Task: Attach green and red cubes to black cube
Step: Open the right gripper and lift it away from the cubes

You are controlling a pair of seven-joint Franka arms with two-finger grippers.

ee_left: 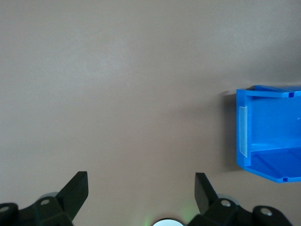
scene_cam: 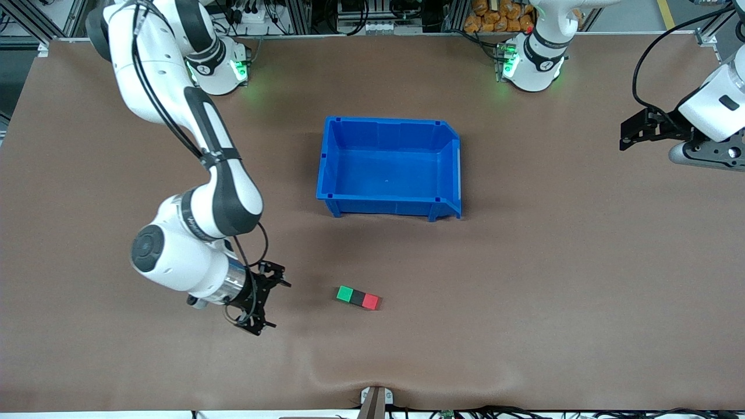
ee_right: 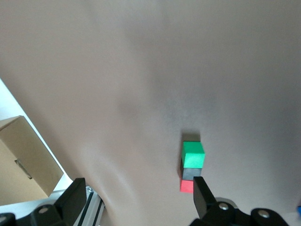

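Observation:
The green cube (scene_cam: 344,293), black cube (scene_cam: 357,297) and red cube (scene_cam: 370,301) lie touching in one row on the brown table, black in the middle, nearer the front camera than the blue bin. My right gripper (scene_cam: 276,304) is open and empty raised well above the table, beside the row toward the right arm's end. In the right wrist view the green cube (ee_right: 193,154), black cube (ee_right: 190,172) and red cube (ee_right: 186,186) lie beside one fingertip (ee_right: 200,188) of the right gripper (ee_right: 138,181). My left gripper (scene_cam: 624,137) waits open and empty, raised over the left arm's end of the table; its wrist view shows the left gripper (ee_left: 141,177) over bare table.
An empty blue bin (scene_cam: 448,174) stands mid-table, farther from the front camera than the cubes; it also shows in the left wrist view (ee_left: 268,136). A cardboard box (ee_right: 23,160) sits off the table's front edge. The cloth has a ripple (scene_cam: 326,372) near the front edge.

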